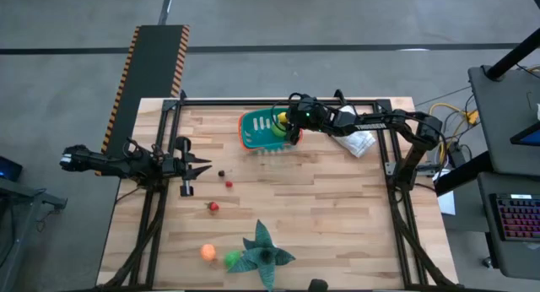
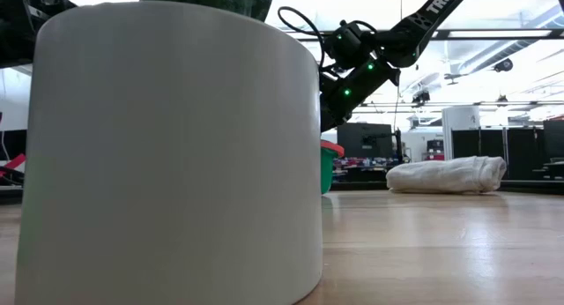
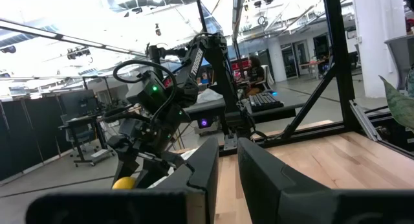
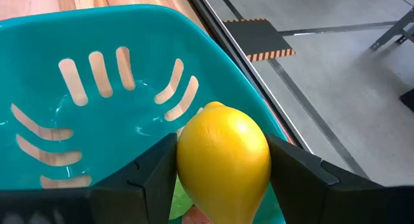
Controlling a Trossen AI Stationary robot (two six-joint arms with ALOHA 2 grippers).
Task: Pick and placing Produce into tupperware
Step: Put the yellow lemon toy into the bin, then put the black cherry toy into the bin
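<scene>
Right wrist view: right tool [image 4: 223,169] clamps a yellow lemon [image 4: 223,160] over the teal tupperware [image 4: 77,49], near its far rim. Release here could bounce it off that rim onto the counter [image 1: 337,208]. Lemon's long axis runs roughly along the fingers, nub toward the tub. Left tool [image 1: 202,165] parked nearly closed at the counter's left edge.

A light wooden table [image 1: 337,208] stands on a grey concrete floor [image 1: 67,89], with a black ramp edged in orange-and-black hazard stripes [image 1: 152,73] at its far side. Beyond it lies an open workshop hall under bright ceiling lights [image 2: 493,23], with dark curtains [image 3: 39,127] and desks carrying a keyboard [image 1: 516,220].
</scene>
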